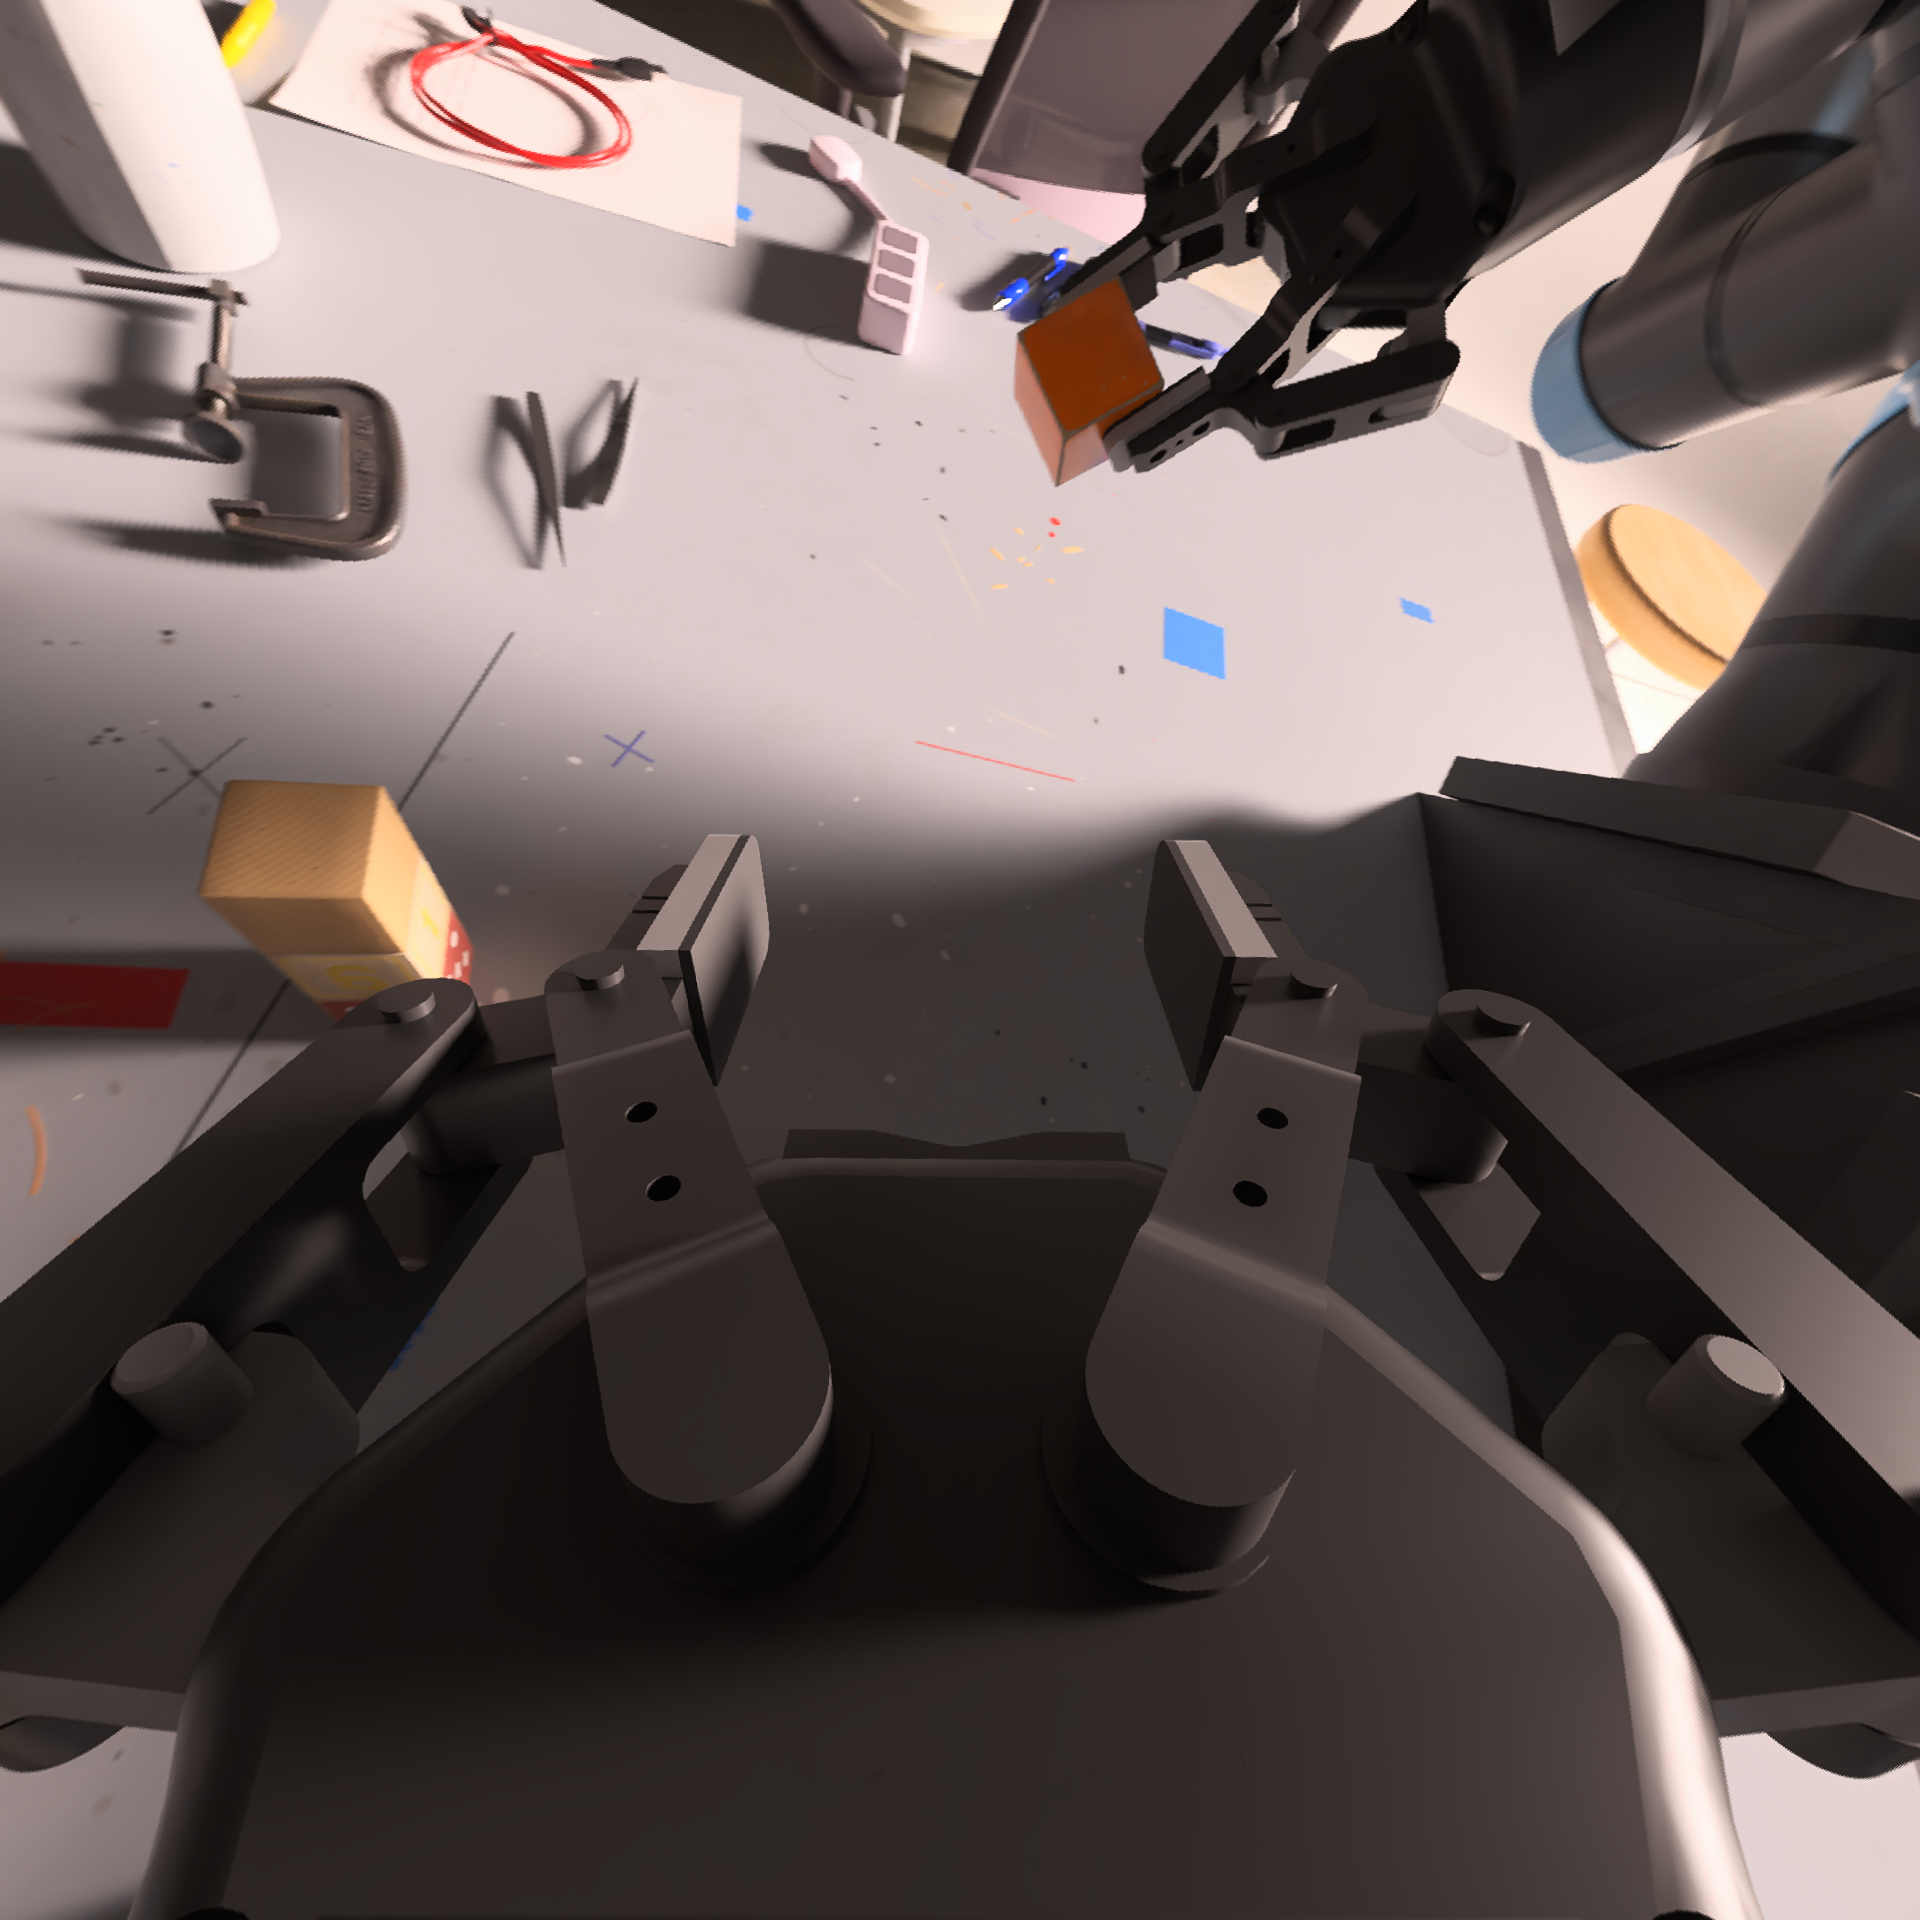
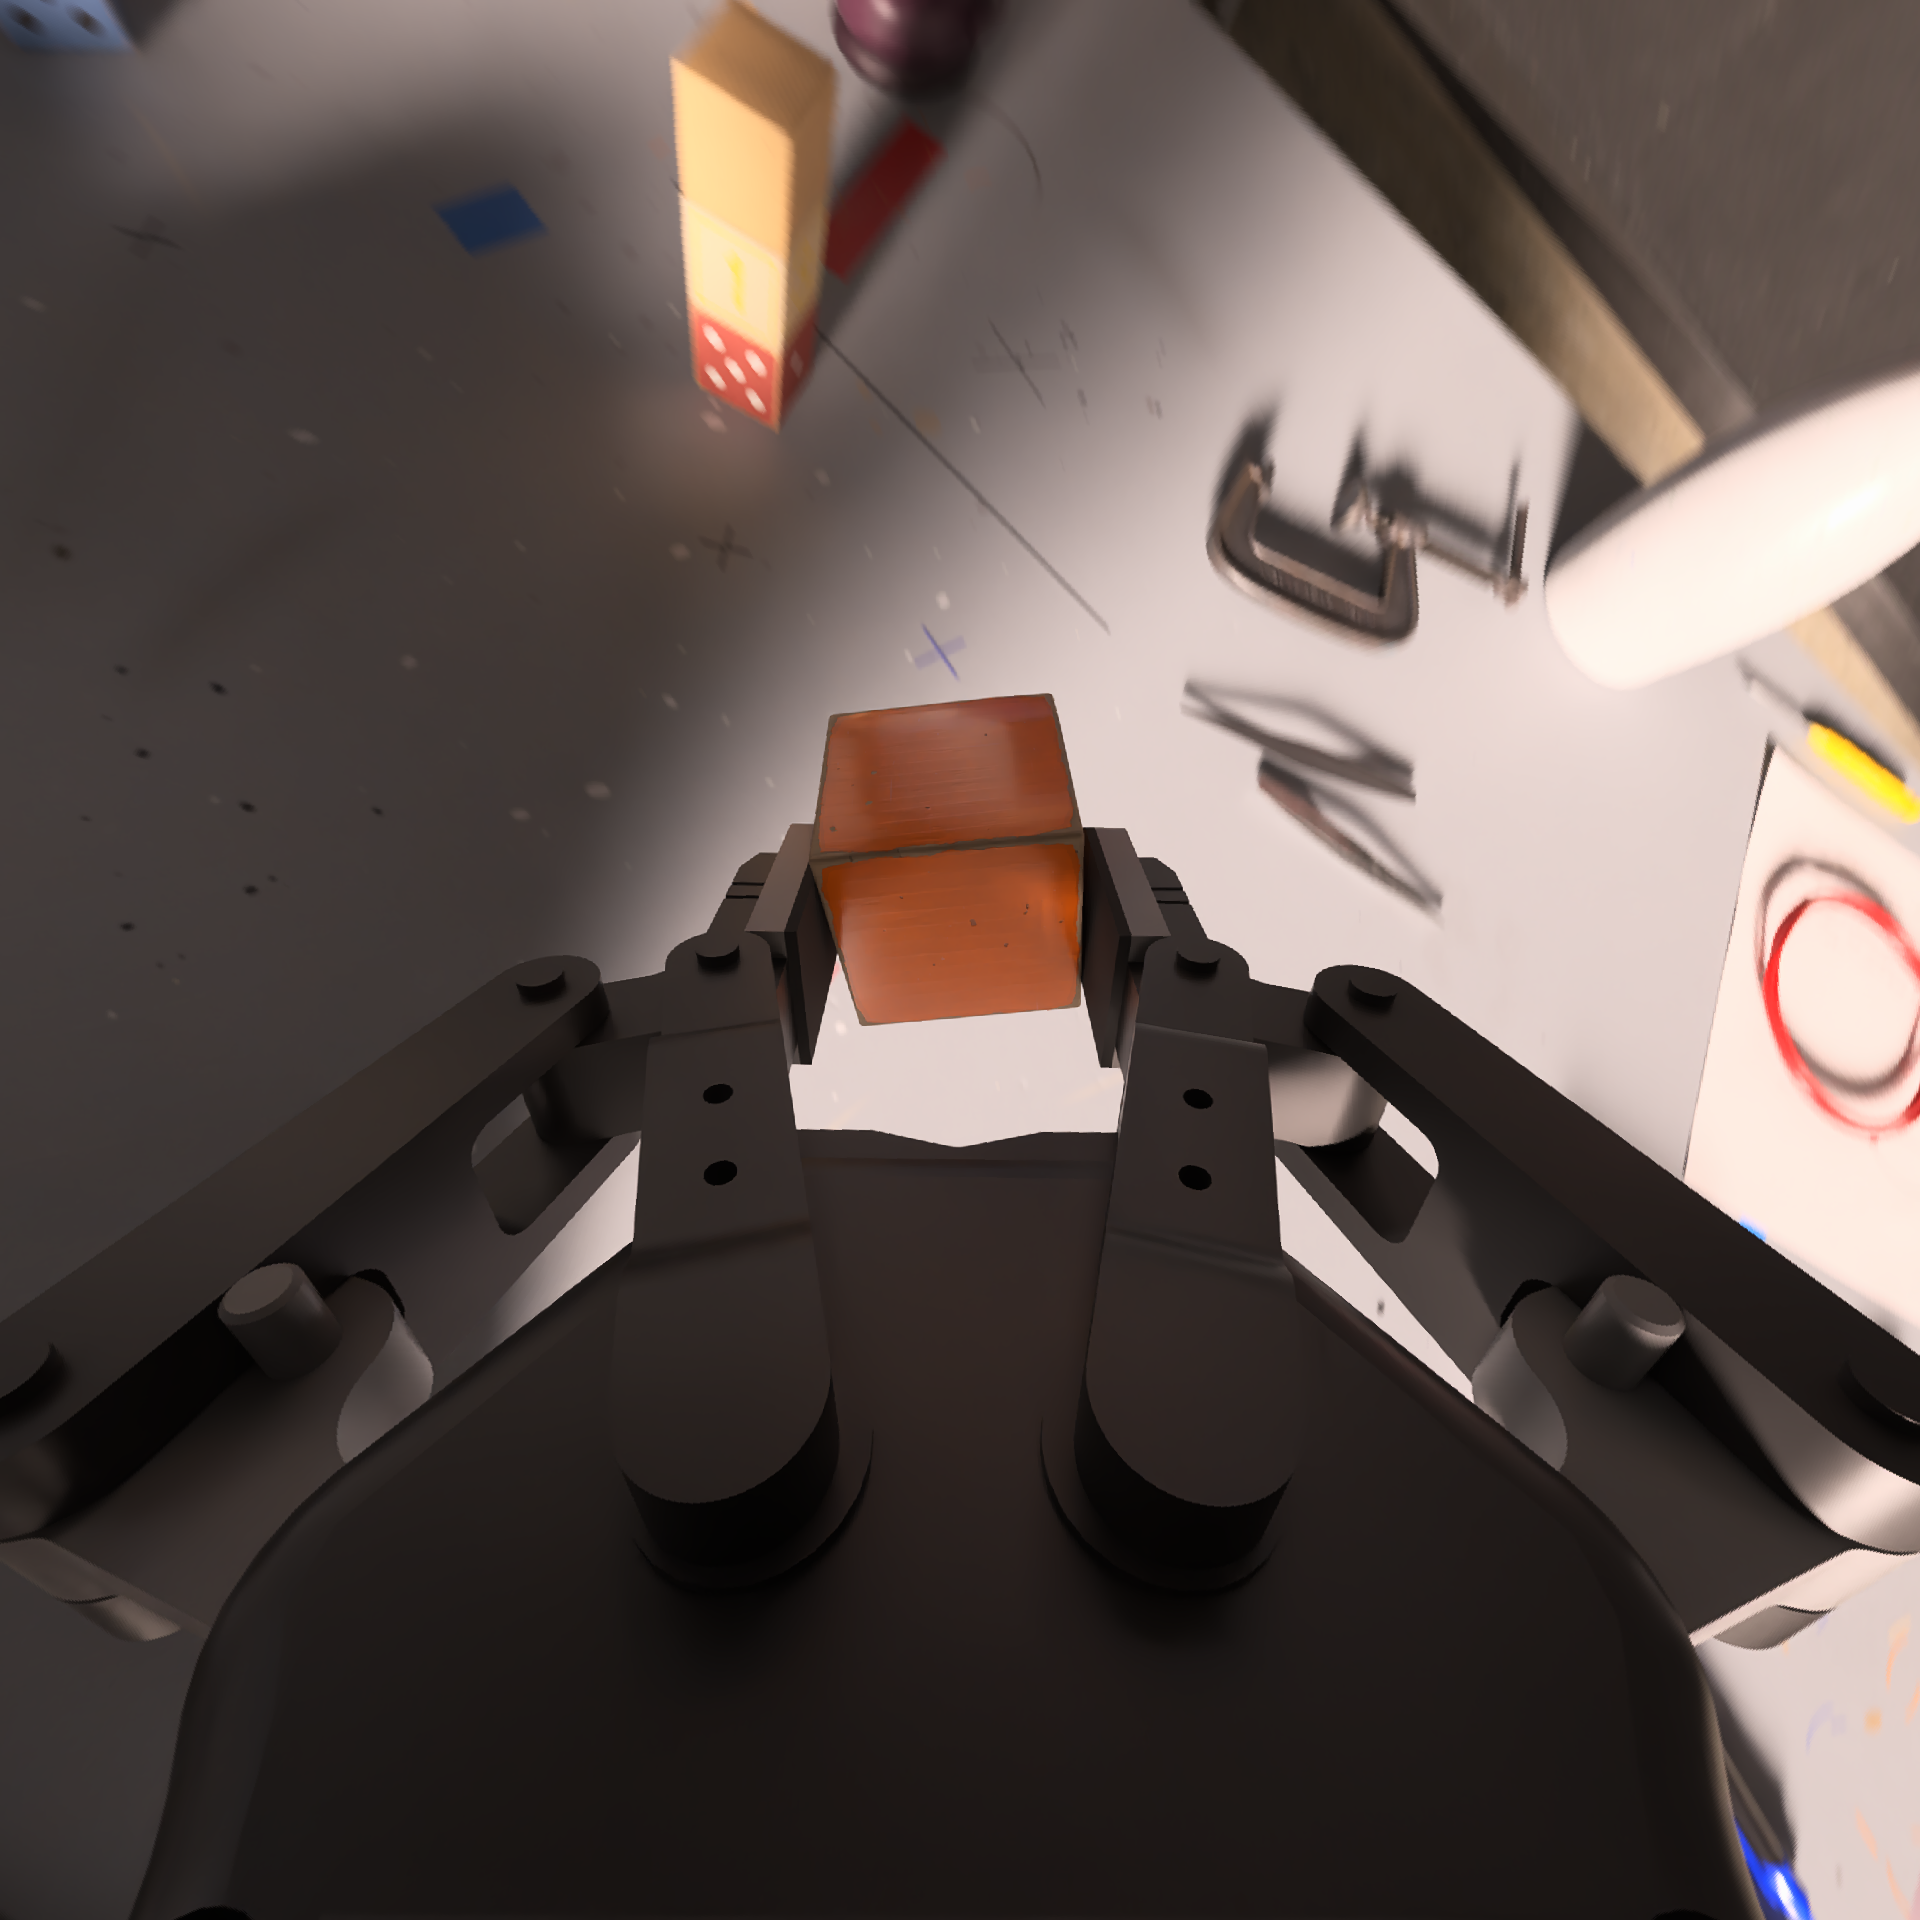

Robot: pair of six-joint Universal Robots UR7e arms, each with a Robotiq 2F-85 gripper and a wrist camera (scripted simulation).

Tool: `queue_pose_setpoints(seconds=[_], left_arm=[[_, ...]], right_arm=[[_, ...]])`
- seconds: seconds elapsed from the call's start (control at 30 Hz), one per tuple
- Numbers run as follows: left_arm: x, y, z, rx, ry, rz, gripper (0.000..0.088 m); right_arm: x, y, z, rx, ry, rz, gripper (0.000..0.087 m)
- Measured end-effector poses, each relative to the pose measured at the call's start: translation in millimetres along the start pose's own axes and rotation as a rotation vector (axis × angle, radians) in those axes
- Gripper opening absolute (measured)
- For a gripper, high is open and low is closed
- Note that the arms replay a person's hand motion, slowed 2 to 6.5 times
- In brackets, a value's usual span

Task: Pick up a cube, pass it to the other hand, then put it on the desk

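The right tool holds the orange cube between its two pads, one pad flat against each side face, with the cube's far half sticking out past the fingertips. The cube has no long axis; it sits square in the grip, one edge running crosswise between the pads, one face turned up toward the wrist camera and another facing forward and down at the counter. It is clear of the counter, held in the air.

From the left wrist, the same cube shows far ahead and to the right of the left tool, tilted with one corner pointing down, gripped by the right tool. The left tool stands wide with nothing between its fingers, well apart from the cube.

Ahead of the right tool and slightly left stands a stack of wooden blocks, its long axis upright on the counter; the same stack is just left of the left tool. A C-clamp and tweezers lie ahead-right of the right tool.
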State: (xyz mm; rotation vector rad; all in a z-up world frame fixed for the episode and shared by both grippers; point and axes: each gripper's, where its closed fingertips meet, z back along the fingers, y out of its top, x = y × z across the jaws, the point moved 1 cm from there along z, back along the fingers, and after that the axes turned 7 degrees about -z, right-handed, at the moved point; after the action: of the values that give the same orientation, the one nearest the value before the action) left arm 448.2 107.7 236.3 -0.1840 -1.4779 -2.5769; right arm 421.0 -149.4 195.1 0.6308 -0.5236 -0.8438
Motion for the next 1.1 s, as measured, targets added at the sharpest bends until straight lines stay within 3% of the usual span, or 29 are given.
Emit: queue_pose_setpoints(seconds=[0.3,0.6,1.1], left_arm=[[-15.9,-5.5,17.9,-0.021,0.140,-0.004,0.0644],[-27.8,-9.7,34.3,-0.028,0.245,-0.004,0.0633],[-45.2,-23.8,55.5,-0.059,0.367,0.038,0.0626]], right_arm=[[49.6,-66.1,2.2,-0.292,-0.068,-0.241,0.0409],[75.4,-118.4,-0.2,-0.499,-0.071,-0.439,0.0409],[91.0,-171.7,-17.9,-0.712,-0.079,-0.544,0.0409]])
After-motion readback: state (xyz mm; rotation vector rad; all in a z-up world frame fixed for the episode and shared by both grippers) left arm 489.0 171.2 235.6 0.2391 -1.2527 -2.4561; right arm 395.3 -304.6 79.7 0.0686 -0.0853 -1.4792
